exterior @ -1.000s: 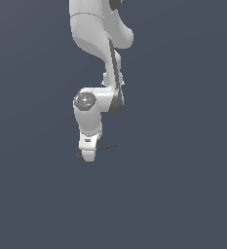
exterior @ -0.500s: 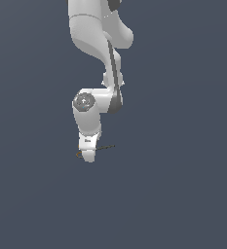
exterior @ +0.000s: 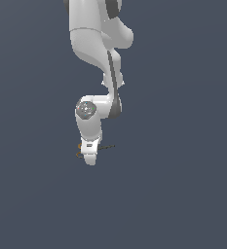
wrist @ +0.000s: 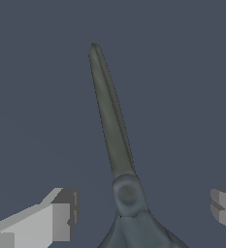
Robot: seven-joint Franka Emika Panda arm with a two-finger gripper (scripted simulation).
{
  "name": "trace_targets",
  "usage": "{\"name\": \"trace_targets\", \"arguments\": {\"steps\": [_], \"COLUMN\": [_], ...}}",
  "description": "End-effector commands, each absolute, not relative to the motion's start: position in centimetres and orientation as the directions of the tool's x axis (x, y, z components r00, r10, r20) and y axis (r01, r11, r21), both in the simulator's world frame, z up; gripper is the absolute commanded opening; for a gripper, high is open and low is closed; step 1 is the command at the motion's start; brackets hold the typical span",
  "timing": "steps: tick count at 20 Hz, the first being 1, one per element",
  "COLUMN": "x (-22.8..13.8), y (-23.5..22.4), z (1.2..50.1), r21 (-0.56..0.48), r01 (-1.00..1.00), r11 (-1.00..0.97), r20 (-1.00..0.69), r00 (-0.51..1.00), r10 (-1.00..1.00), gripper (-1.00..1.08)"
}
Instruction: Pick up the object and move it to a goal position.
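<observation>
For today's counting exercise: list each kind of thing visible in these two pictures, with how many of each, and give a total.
Pair of scissors: 1
Robot arm: 1
Tool on the arm, fingers apart on either side of the scissors' pivot: 1
Total: 3

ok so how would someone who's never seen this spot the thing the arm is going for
Follow the white robot arm down to its gripper on the plain grey-blue floor. Between the open fingers lies a small pair of scissors: thin dark grey blades, orange-brown handles, the only loose thing there.
</observation>
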State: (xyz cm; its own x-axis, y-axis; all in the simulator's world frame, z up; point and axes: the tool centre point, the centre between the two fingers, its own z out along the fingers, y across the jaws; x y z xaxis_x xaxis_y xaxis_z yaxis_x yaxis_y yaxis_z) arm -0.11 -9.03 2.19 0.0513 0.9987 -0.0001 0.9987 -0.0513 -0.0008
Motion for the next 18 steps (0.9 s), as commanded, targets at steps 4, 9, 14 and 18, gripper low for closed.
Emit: {"name": "trace_targets", "arguments": {"steps": [4, 9, 14, 18], "x": [-0.01, 0.00, 0.00, -0.01], "y": [-9.06, -9.06, -9.06, -8.89], "z": [0.80, 0.78, 0.78, 1.05], "r21": [0.000, 0.000, 0.000, 0.000], "r01": [0.999, 0.999, 0.999, 0.999], "r11": [-0.050, -0.050, -0.050, -0.049], "r20": [0.000, 0.000, 0.000, 0.000], "r00": [0.050, 0.050, 0.050, 0.049], "r10": [0.999, 0.999, 0.999, 0.999], "gripper": [1.00, -1.00, -1.00, -1.00]}}
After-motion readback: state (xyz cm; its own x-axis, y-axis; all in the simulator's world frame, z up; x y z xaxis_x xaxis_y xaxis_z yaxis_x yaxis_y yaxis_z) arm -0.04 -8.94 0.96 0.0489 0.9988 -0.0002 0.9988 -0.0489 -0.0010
